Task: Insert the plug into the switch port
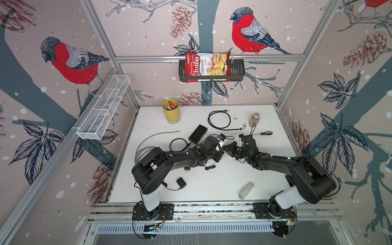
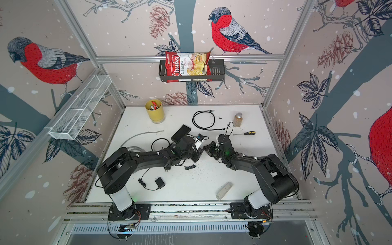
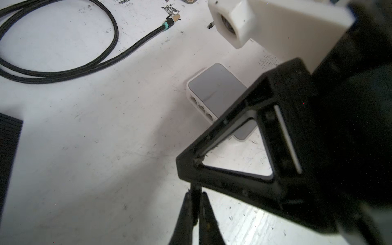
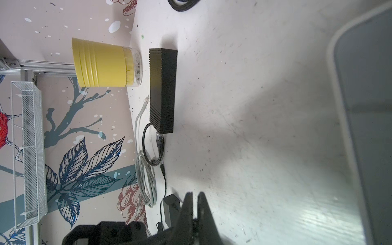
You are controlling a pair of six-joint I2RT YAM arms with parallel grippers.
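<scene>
The switch (image 3: 214, 89) is a small white box with a grey top and a row of ports (image 3: 201, 108) along one side. It lies flat on the white table and fills one edge of the right wrist view (image 4: 369, 106); the arms hide it in both top views. My left gripper (image 3: 195, 194) is shut on a thin black plug (image 3: 195, 188), held above the table short of the switch. The plug's tip touches a finger (image 3: 222, 180) of my right gripper. My right gripper (image 4: 195, 194) is shut; what it pinches does not show. Both grippers (image 1: 221, 152) (image 1: 230, 148) meet at mid-table.
A black box (image 1: 197, 133) with a cable plugged in lies behind the left gripper. Also on the table are a yellow cup (image 1: 171, 110), a black braided cable (image 1: 219, 119), a bottle (image 1: 254, 119), a screwdriver (image 1: 262, 133), a grey cable (image 1: 146, 144), a black adapter (image 1: 181, 182) and a pale device (image 1: 246, 190).
</scene>
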